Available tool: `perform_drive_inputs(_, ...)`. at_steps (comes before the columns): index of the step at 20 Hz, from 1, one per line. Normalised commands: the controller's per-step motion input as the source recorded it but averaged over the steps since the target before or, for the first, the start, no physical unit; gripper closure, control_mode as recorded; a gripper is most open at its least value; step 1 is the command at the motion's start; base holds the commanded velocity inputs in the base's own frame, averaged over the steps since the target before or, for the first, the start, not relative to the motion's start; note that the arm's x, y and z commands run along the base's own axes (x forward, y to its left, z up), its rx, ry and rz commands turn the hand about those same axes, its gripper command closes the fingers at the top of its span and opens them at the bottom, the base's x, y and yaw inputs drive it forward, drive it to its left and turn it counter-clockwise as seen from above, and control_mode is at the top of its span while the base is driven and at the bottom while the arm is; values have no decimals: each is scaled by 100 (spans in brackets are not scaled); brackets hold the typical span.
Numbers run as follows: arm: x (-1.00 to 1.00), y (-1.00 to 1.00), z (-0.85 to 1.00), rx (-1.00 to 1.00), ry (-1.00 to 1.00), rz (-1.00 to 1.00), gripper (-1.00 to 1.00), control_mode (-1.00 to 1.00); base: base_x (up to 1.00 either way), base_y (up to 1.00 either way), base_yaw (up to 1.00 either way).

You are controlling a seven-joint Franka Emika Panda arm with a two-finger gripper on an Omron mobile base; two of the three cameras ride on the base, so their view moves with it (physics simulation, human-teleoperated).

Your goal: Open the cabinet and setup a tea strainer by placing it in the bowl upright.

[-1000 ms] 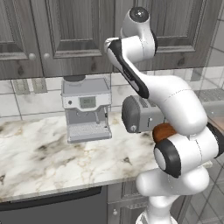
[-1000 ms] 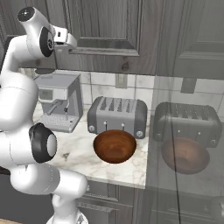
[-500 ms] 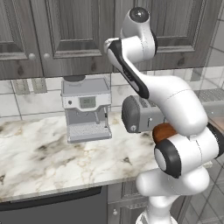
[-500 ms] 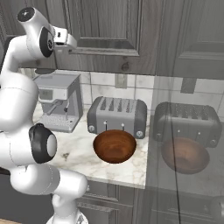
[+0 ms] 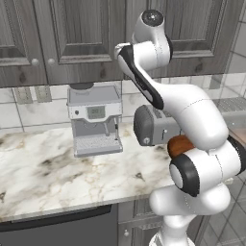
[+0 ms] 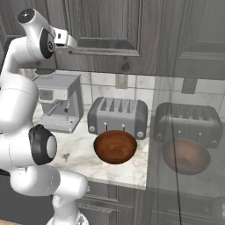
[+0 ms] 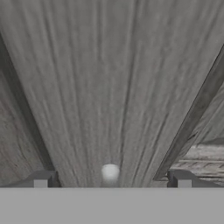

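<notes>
The cabinet door (image 7: 109,87), dark grey wood grain, is very close in the hand view. Its small round silver knob (image 7: 110,171) sits low between the two dark fingertips (image 7: 40,183) of my gripper (image 7: 112,182), which is open on either side of it. In the right base view my hand (image 6: 66,40) is raised against the lower edge of the wall cabinet (image 6: 105,26), whose door is closed. The reddish-brown bowl (image 6: 115,147) stands on the marble counter in front of the toaster, and its edge (image 5: 178,144) peeks out behind my arm. The tea strainer is hidden.
A grey four-slot toaster (image 6: 117,116) stands behind the bowl, with a silver coffee machine (image 5: 94,120) to its left. A glossy panel (image 6: 193,132) on the right mirrors the toaster and bowl. Neighbouring cabinet doors carry knobs (image 5: 33,61). Bare marble counter (image 5: 43,178) lies at the left.
</notes>
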Motion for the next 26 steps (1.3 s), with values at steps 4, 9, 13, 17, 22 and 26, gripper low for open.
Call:
perform_drive_inputs(4, 2, 0, 0, 0, 0, 0, 100, -100, 0, 0, 0)
perform_drive_inputs(9, 4, 0, 0, 0, 0, 0, 100, -100, 0, 0, 0)
perform_drive_inputs(13, 4, 0, 0, 0, 0, 0, 100, -100, 0, 0, 0)
perform_drive_inputs(17, 1, 0, 0, 0, 0, 0, 100, -100, 0, 0, 0)
perform_drive_inputs(22, -22, -12, 0, 1, 0, 0, 100, -100, 0, 0, 0)
perform_drive_inputs(26, -70, -41, 0, 5, -2, 0, 100, -100, 0, 0, 0)
